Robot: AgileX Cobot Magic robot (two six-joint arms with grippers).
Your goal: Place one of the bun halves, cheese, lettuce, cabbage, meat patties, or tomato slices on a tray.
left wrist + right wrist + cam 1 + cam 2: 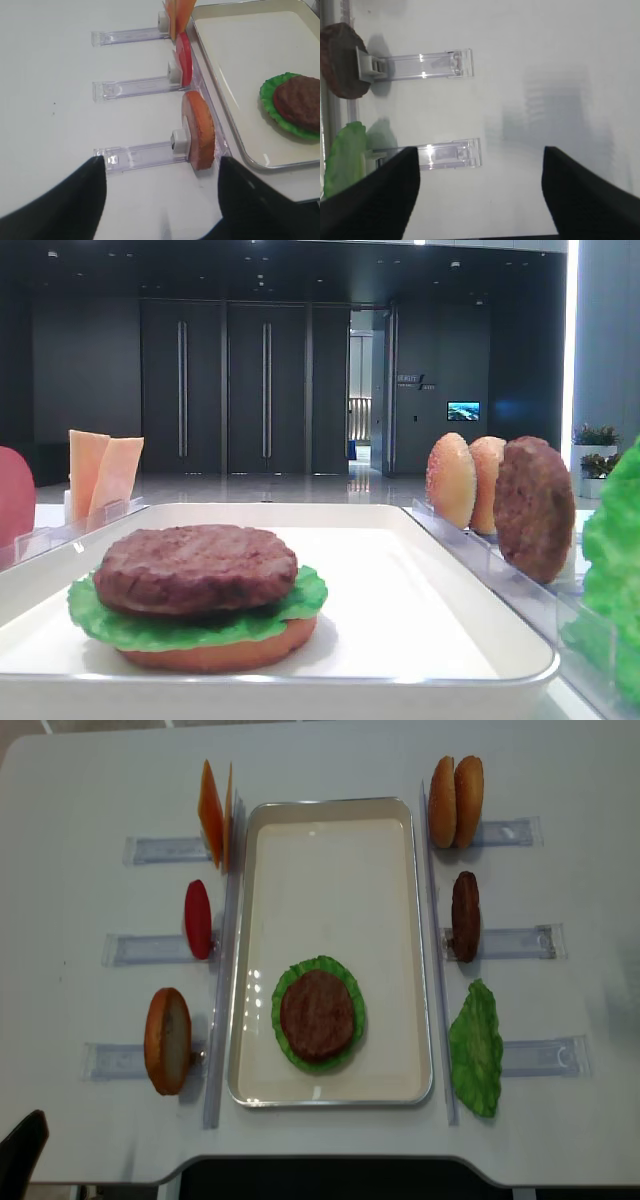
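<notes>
The white tray (330,820) holds a stack: a bun half (225,652) at the bottom, lettuce (290,995) on it, and a meat patty (318,1015) on top. Left of the tray, cheese (214,812), a tomato slice (198,918) and a bun half (167,1040) stand on edge in racks. To its right stand two bun halves (455,800), a second patty (465,915) and more lettuce (476,1048). My left gripper (162,200) is open and empty over the table, near the bun half (199,130). My right gripper (480,200) is open and empty, beside the lettuce (345,160).
Clear plastic racks (150,948) stick out sideways from both long sides of the tray. In the right wrist view two racks (447,152) lie ahead of the fingers. The table's front edge (330,1160) runs just below the tray.
</notes>
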